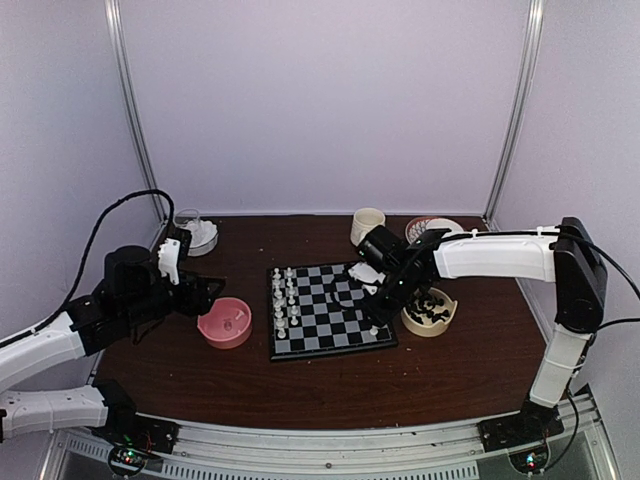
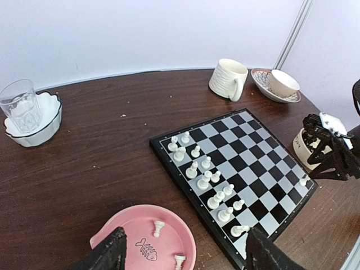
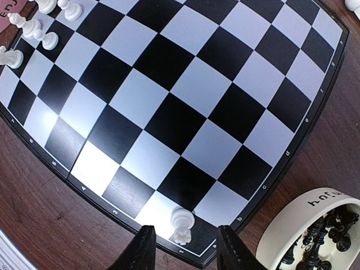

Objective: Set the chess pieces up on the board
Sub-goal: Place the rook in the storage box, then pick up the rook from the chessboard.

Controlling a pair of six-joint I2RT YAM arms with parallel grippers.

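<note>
My left arm (image 1: 45, 355) and right arm (image 1: 495, 258): white shells, black joints, a looping black cable (image 1: 100, 225); left gripper (image 2: 187, 252) and right gripper (image 3: 185, 247) black-fingered.

a robotics lab booth: white panel walls (image 1: 320, 100), metal corner rails (image 1: 135, 110), two arms (image 1: 500, 255) bolted by a table (image 1: 300, 390).

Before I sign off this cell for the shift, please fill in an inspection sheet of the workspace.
Surface: dark brown wooden table.
Job's things: board flat at centre; white chess pieces in two rows along its left side; one white piece at its near right corner; two more in the pink bowl; black pieces in the cream bowl.
Clutter: mug; cup in a patterned dish; glass in a white bowl.
Grippers: left gripper open above the pink bowl; right gripper open, astride the corner piece.
Cables: black cable looping above the left arm.
Surroundings: pale walls, metal posts.
</note>
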